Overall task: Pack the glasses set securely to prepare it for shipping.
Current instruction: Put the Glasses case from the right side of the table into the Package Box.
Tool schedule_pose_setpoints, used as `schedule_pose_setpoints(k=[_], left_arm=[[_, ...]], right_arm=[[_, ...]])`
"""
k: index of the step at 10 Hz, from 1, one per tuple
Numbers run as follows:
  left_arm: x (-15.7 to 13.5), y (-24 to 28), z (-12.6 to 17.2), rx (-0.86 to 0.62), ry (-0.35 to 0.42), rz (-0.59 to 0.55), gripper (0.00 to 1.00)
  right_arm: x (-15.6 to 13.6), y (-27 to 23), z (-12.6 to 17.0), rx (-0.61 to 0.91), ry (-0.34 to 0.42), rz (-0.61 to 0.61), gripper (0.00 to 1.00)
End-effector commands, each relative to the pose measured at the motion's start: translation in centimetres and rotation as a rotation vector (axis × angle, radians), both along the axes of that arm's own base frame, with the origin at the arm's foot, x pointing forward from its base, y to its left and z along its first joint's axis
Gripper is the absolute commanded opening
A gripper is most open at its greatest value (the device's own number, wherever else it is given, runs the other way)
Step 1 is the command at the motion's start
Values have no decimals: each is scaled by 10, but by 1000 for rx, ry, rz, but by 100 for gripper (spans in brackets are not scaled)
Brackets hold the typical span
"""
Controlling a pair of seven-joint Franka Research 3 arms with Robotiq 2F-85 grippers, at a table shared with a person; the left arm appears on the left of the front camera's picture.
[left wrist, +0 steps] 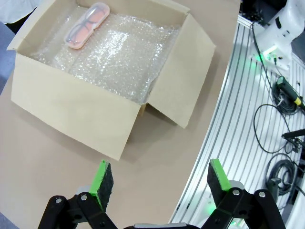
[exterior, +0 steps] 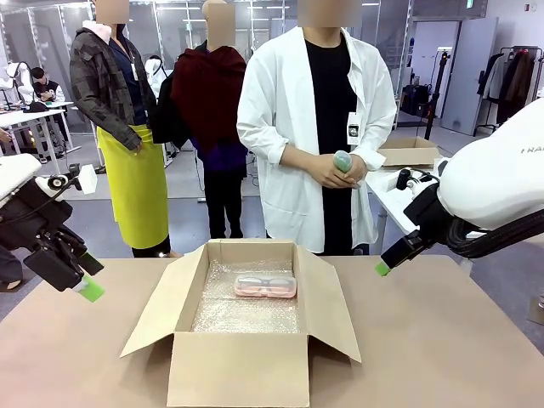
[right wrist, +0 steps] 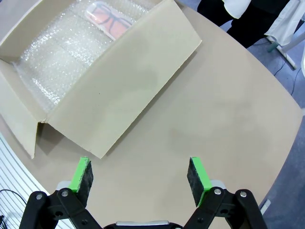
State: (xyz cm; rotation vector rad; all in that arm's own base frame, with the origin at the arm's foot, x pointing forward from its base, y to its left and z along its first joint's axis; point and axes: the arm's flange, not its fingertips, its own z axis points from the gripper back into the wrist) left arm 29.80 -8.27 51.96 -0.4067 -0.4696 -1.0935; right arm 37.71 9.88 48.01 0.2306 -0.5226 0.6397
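Note:
A pale pink case (exterior: 265,286) with dark-framed glasses inside lies on bubble wrap (exterior: 246,314) at the far end of an open cardboard box (exterior: 238,370). A person in a white coat stands across the table, both hands around the mint green case (exterior: 342,161). My left gripper (exterior: 85,285) hovers open left of the box, nothing between its fingers (left wrist: 101,183). Right of the box, my right gripper (exterior: 384,265) is open and empty over bare table. The pink case (left wrist: 87,25) shows in the left wrist view, and the pink case (right wrist: 110,19) in the right wrist view.
The box's four flaps (right wrist: 128,90) are spread outward. In the left wrist view a slotted metal base with cables (left wrist: 267,119) borders the table edge. Two more people stand behind the far side. A second cardboard box (exterior: 408,151) sits on a table at back right.

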Motion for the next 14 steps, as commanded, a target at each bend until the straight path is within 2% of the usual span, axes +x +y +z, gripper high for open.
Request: schedule_pose_setpoints(k=[1, 14], left_arm=[[1, 2, 0, -20, -10, -20, 100], [1, 2, 0, -20, -10, -20, 100]], right_arm=[[-1, 1, -2, -5, 2, -3, 100], [-1, 1, -2, -5, 2, -3, 100]])
